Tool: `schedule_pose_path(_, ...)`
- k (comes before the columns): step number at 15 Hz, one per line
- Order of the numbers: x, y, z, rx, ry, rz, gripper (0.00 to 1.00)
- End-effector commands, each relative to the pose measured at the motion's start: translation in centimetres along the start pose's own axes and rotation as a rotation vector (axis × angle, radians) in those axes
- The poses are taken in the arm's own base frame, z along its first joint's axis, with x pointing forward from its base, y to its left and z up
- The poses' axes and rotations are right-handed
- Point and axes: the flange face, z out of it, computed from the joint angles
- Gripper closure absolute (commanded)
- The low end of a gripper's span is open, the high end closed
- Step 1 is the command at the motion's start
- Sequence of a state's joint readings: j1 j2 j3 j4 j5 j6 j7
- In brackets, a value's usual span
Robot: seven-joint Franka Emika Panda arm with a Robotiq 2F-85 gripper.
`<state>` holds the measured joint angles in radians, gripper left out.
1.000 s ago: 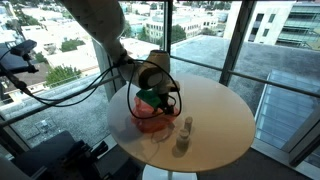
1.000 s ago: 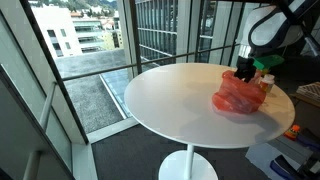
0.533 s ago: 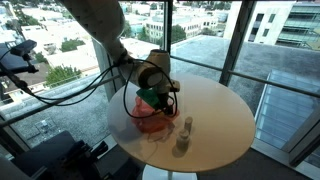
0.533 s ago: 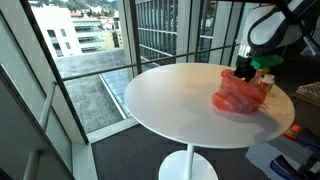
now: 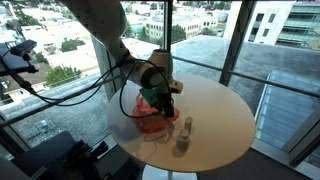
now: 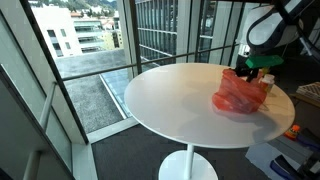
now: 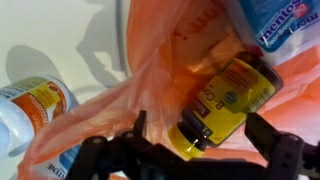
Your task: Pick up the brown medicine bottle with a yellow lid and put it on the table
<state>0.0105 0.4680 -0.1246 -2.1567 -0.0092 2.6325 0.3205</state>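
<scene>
Brown medicine bottle (image 7: 228, 100) lies in the soft orange bag (image 7: 160, 70), lid toward seven o'clock. It looks rigid, probably light and slick. The gripper (image 7: 200, 128) has its fingers spread wide astride the bottle's body, the best hold.

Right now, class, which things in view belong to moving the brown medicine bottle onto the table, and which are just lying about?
Job: brown bottle with yellow lid; orange bag holding it; gripper; table.
Lying about: white bottle with orange label; blue packet.

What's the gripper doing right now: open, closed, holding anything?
Gripper: open, one finger on each side of the brown medicine bottle lying in the orange bag, not clamped on it yet.
</scene>
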Motion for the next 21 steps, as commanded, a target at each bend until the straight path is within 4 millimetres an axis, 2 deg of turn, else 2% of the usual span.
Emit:
schedule_pose_path(1,1.0,-0.2,-0.1,-0.015,-0.010,0.085,0.00)
schedule_pose_path(5,1.4,-0.2,0.0,-0.018,-0.006,0.139,0.00)
schedule_pose_path(10,1.0,-1.0,0.1,-0.011,-0.009,0.131,0.00)
schedule_pose_path(14,0.5,-0.7,0.3,-0.011,0.001,0.105,0.00)
schedule_pose_path(21,-0.1,-1.5,0.5,-0.033,-0.014,0.173,0.00)
